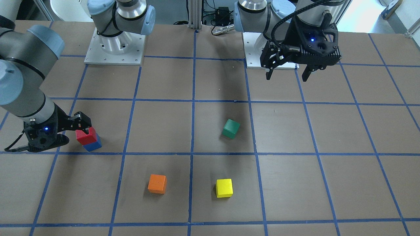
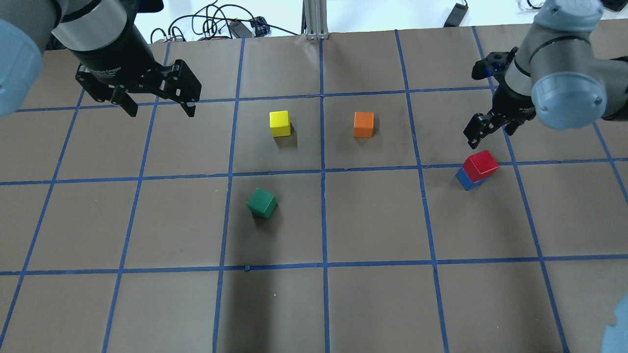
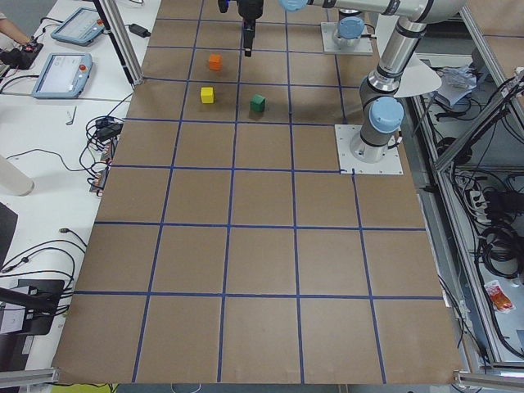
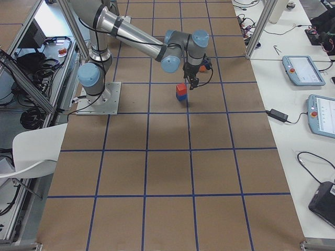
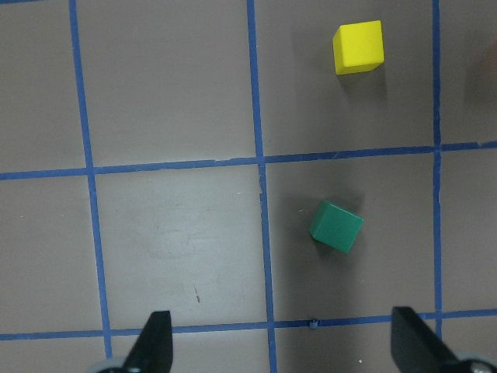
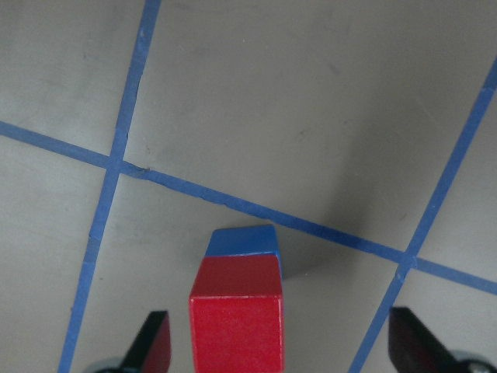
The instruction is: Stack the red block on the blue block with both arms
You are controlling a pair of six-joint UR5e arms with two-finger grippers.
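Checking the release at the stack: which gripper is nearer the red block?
Right. The right gripper sits open over the red block, fingers clear of its sides. The left gripper hovers open at the table's opposite side, beyond the yellow block.

Five blocks spread over the counter (image 2: 373,294), two of them stacked on the robot's right.

The red block (image 2: 481,164) sits on the blue block (image 2: 463,179), slightly askew to the grid. The right hand (image 2: 490,135) hangs just beyond the stack, fingers spread wider than the block. Further from the robot, the orange block (image 2: 363,124) and yellow block (image 2: 279,122) lie side by side across the centre line, yellow on the robot's left. The green block (image 2: 261,203) lies nearer the robot than yellow. The left hand (image 2: 161,112) hangs with fingers spread at the far left, well apart from every block.
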